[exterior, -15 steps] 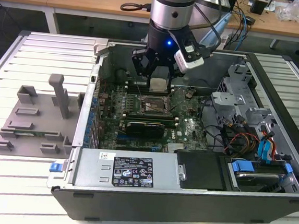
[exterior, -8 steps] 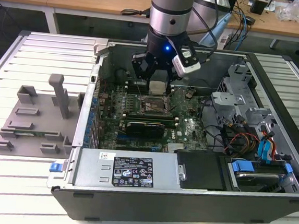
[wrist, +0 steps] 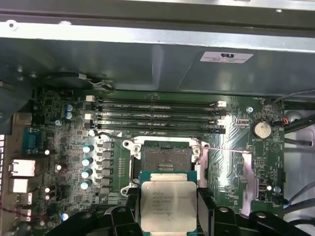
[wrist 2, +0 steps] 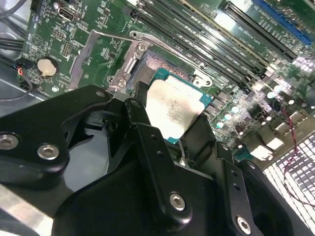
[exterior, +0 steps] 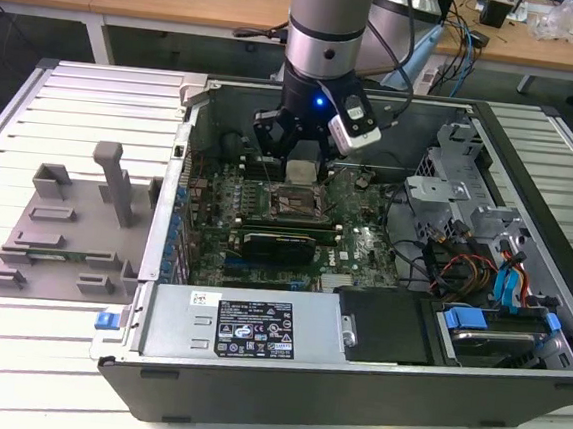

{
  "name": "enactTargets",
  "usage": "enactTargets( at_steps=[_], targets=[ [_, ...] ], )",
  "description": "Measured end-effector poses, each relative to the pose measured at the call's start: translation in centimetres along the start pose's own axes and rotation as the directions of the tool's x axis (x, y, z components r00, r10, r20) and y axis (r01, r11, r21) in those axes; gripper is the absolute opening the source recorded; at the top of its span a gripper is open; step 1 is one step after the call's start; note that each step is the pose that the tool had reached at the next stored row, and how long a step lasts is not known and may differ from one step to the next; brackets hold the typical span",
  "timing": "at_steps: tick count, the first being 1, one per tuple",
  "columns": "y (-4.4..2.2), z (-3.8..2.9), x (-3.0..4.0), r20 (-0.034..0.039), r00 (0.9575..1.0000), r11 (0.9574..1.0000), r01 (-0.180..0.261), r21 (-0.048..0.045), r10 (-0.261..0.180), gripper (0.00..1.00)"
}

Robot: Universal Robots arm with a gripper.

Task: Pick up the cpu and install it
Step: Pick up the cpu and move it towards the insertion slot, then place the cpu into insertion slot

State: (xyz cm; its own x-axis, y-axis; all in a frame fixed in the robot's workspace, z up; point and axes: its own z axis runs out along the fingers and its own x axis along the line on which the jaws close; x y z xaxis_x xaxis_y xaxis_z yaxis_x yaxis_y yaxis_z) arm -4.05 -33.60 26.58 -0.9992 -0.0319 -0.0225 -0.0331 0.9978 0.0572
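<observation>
The cpu (wrist: 167, 201) is a flat square chip with a silver top and a thin green rim. My gripper (wrist: 168, 209) is shut on it, with a black finger (wrist: 204, 199) on each side edge. The chip hangs level, just above and beside the open motherboard socket (wrist: 165, 157), whose metal bracket is swung back. In the second wrist view the cpu (wrist 2: 172, 110) sits between the fingers (wrist 2: 142, 101) over the socket (wrist 2: 155, 66). In the exterior view my gripper (exterior: 298, 160) is down inside the open computer case, holding the cpu (exterior: 298, 169) over the socket (exterior: 295, 203).
Memory slots (wrist: 157, 115) run along one side of the socket, with a coin battery (wrist: 261, 129) close by. A grey plastic tray (exterior: 65, 225) with upright blocks lies at the exterior view's left. The power supply (exterior: 257, 327), cables and the drive cage (exterior: 483, 262) crowd the case.
</observation>
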Motion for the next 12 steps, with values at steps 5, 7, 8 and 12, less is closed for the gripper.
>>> enactTargets(
  at_steps=[5,7,8,12],
  targets=[
    [0.30,0.31,-0.19,-0.0002,1.0000,1.0000,0.000,0.0007,0.000,0.55],
    [0.30,0.31,-0.19,-0.0001,1.0000,1.0000,0.000,0.0007,0.000,0.55],
    [0.30,0.31,-0.19,-0.0002,1.0000,1.0000,0.000,0.0008,0.000,0.55],
    [0.30,0.31,-0.19,-0.0002,1.0000,1.0000,0.000,0.0009,0.000,0.55]
  ],
)
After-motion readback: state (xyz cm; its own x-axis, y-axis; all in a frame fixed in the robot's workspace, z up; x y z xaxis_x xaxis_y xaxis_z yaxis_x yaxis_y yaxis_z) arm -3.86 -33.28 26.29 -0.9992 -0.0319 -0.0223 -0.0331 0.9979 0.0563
